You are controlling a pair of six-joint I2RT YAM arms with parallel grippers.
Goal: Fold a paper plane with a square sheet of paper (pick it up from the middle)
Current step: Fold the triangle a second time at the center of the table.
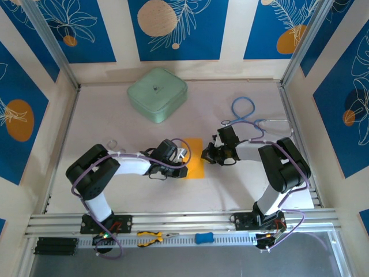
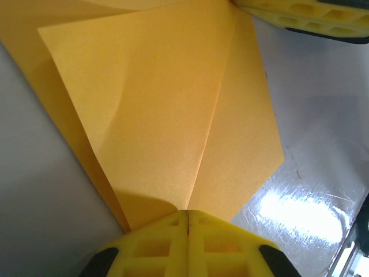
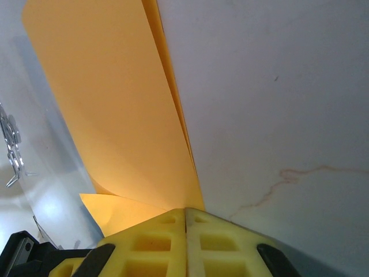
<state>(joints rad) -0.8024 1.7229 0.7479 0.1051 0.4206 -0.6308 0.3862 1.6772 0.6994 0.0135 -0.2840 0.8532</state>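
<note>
Sheet of paper (image 1: pixel 195 167), orange-yellow, partly folded: was at the centre of the table (image 1: pixel 230 190). Left gripper (image 2: pixel 187 214): jaws were closed, pinching one folded edge. Right gripper (image 3: pixel 185 210): jaws were closed, pinching the opposite edge.

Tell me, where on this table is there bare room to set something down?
Bare table lies between the green case and the blue stethoscope, in the far-left corner beside the case, and along the near edge between the arm bases. The middle is crowded: the left gripper and right gripper pinch the orange paper there.
</note>
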